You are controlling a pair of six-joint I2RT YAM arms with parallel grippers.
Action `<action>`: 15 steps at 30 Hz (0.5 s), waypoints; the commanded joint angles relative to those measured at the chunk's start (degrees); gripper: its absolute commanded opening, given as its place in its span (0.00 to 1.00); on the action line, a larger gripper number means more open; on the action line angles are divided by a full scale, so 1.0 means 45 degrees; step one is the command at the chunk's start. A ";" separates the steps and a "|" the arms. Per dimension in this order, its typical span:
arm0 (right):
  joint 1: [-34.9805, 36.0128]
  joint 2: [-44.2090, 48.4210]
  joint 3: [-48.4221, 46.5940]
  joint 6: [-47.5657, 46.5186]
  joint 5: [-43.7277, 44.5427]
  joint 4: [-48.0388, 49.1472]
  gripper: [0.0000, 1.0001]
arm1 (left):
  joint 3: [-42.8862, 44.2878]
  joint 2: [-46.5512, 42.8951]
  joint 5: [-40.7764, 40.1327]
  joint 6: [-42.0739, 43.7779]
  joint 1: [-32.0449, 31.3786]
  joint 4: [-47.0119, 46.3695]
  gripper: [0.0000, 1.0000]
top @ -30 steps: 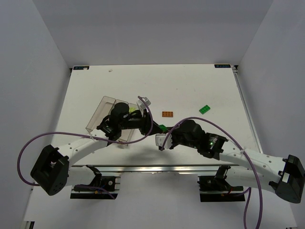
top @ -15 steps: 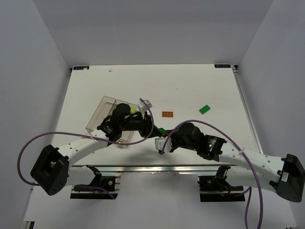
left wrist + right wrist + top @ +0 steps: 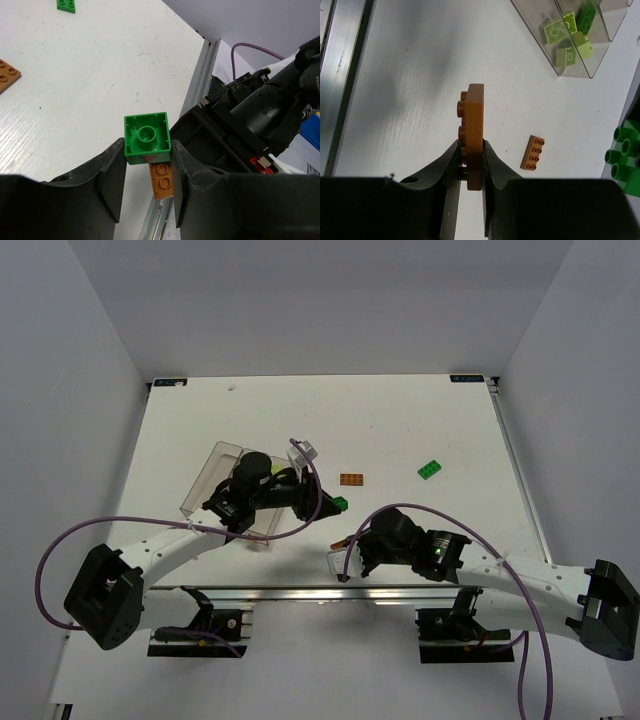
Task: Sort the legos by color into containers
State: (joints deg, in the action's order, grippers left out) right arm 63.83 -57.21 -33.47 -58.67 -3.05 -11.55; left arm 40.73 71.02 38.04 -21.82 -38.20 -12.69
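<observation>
My left gripper [image 3: 147, 146] [image 3: 333, 502] is shut on a dark green lego [image 3: 146, 137], hollow underside toward the camera, held above the table [image 3: 400, 430]. My right gripper [image 3: 469, 152] [image 3: 342, 558] is shut on an orange-brown flat lego [image 3: 473, 135], gripped edge-on. That piece seems to show just beyond the green one in the left wrist view [image 3: 162, 181]. Another orange lego [image 3: 351, 479] [image 3: 532, 152] and a green lego [image 3: 432, 469] lie on the table. The clear containers [image 3: 213, 476] [image 3: 540, 42] hold lime and green legos [image 3: 567, 37].
The left arm's wrist hangs over the containers' near end. A metal rail [image 3: 330, 592] runs along the table's near edge, close below my right gripper. The right arm's body [image 3: 260, 115] fills the right of the left wrist view.
The two grippers were together at the green lego. My right gripper has pulled back toward the near edge with the orange lego; my left gripper keeps the green one, almost unmoved.
</observation>
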 commanded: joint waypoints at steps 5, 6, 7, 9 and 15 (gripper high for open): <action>0.0092 0.1012 -0.0821 0.1783 -0.0104 -0.0011 0.03 | 0.0889 -0.0724 -0.1964 0.1157 0.0109 0.2029 0.03; 0.0092 0.1111 -0.1229 0.2118 0.0012 -0.0224 0.03 | 0.1045 -0.0725 -0.3304 0.1429 0.0109 0.2541 0.02; 0.0092 0.1170 -0.1427 0.2450 0.0091 -0.0361 0.03 | 0.1356 -0.0705 -0.3974 0.1548 0.0186 0.3010 0.00; -0.0005 0.1443 -0.1740 0.3096 -0.0024 -0.0654 0.03 | 0.1612 -0.0647 -0.5844 0.1627 0.0284 0.4261 0.00; -0.0416 0.1796 -0.1254 0.3429 0.0461 0.0008 0.03 | 0.2081 -0.0511 -0.8218 0.1295 0.1493 0.5416 0.00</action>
State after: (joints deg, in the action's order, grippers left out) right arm 62.39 -49.30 -39.13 -46.13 -2.72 -13.15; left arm 47.86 69.69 10.61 -16.34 -34.00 6.04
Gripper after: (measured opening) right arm 0.241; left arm 0.469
